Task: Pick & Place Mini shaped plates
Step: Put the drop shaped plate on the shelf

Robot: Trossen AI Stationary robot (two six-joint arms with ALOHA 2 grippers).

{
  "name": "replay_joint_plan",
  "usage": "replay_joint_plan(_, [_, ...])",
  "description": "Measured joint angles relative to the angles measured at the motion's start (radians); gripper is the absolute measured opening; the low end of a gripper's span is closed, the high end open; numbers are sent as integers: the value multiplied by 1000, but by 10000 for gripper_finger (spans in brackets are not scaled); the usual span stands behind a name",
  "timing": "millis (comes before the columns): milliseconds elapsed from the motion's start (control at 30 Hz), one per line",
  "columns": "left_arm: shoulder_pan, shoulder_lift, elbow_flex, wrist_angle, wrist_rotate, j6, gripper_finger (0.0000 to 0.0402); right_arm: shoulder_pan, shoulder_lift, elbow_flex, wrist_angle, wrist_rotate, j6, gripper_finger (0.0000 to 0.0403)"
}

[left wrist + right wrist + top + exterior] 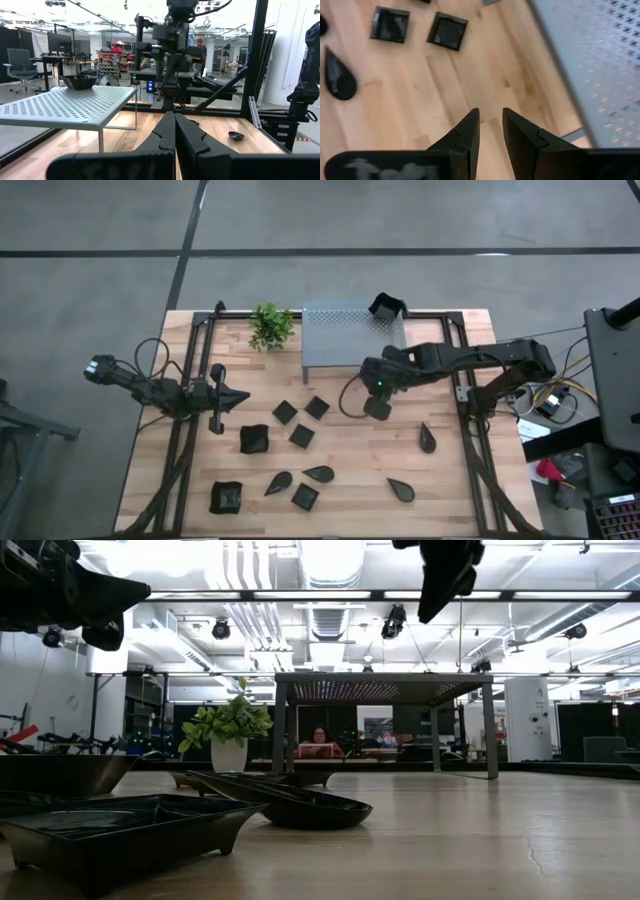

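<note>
Small black mini shaped plates: one deep wavy-rimmed square (385, 306) rests upright on the perforated shelf; flat squares (301, 435), teardrops (400, 489) and deeper squares (254, 439) lie scattered, apart, on the wooden tabletop.

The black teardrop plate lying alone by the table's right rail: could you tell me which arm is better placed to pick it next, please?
Probably the right: its gripper hangs empty, fingers slightly apart, near that black teardrop plate. The left gripper, closed, waits across the table.
</note>
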Motion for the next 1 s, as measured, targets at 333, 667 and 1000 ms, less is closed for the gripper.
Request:
replay_joint_plan(333, [0, 0, 0, 0, 0, 0, 0, 116, 0, -16, 1, 0, 22, 82])
replay_joint_plan(667, [0, 0, 0, 0, 0, 0, 0, 211, 0, -94, 8, 1, 53, 80])
replay_joint_plan(1000, [0, 0, 0, 0, 0, 0, 0, 402, 1, -184, 38, 0, 75, 68])
